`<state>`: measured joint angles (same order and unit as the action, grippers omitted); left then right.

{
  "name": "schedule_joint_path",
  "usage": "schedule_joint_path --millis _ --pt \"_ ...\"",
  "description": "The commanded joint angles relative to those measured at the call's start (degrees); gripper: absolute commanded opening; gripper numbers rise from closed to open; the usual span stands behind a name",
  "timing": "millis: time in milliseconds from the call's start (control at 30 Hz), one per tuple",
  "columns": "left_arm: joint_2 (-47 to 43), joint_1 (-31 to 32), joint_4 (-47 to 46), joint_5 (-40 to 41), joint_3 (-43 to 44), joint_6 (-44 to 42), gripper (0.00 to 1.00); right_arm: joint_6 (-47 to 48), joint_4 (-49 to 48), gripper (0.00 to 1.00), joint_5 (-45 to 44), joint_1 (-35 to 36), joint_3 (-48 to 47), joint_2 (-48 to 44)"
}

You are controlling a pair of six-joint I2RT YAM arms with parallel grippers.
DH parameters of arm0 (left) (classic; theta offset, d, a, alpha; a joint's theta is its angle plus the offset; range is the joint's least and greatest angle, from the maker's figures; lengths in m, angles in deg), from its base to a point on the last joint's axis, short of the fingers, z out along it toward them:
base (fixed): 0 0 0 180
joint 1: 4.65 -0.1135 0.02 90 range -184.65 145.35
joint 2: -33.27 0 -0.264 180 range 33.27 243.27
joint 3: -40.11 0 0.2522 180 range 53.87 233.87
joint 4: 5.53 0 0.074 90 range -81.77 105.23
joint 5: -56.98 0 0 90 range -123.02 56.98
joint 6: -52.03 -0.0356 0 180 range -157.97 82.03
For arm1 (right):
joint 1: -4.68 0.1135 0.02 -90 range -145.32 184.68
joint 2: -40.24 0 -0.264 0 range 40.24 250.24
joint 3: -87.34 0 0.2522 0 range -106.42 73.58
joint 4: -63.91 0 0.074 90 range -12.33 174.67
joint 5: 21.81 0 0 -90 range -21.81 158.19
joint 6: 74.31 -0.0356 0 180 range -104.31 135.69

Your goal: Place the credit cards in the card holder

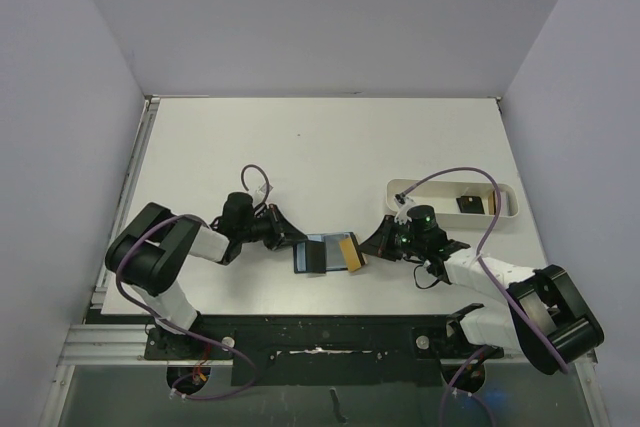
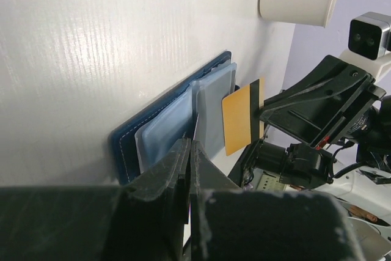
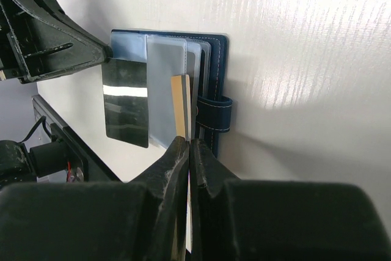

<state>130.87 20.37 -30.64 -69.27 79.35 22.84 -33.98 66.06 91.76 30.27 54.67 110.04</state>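
Right gripper (image 3: 189,151) clamped on tan card (image 3: 178,102), edge-on at the open card holder (image 3: 215,59) mid-table; left gripper (image 2: 188,157) pinches dark card (image 3: 125,102). Feed 1 card at a time, keeping your leading edge square to a pocket mouth; which sleeve is free looks unclear.

Card holder (image 2: 156,132): navy blue wallet, lying open and flat, pale blue pockets facing up; between the two sets of fingers.
Tan card (image 2: 238,120): black stripe along one side; pinched in the right fingers (image 3: 174,169), tilted over the holder's pockets.
Dark card (image 3: 125,102): glossy grey; pinched in the left fingers (image 2: 177,169), over the holder's other end.
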Motion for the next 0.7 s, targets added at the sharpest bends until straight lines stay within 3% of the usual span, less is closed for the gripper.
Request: schedule_joint_path --millis 0,667 --pt "0.86 -0.21 -4.83 -0.82 2.04 -0.27 0.0 1.63 -0.25 0.0 -1.33 0.2 0.46 -1.03" --pt "4.66 0.25 -5.63 0.73 4.52 -3.68 0.0 1.91 1.84 0.0 -1.73 0.17 0.33 -2.54"
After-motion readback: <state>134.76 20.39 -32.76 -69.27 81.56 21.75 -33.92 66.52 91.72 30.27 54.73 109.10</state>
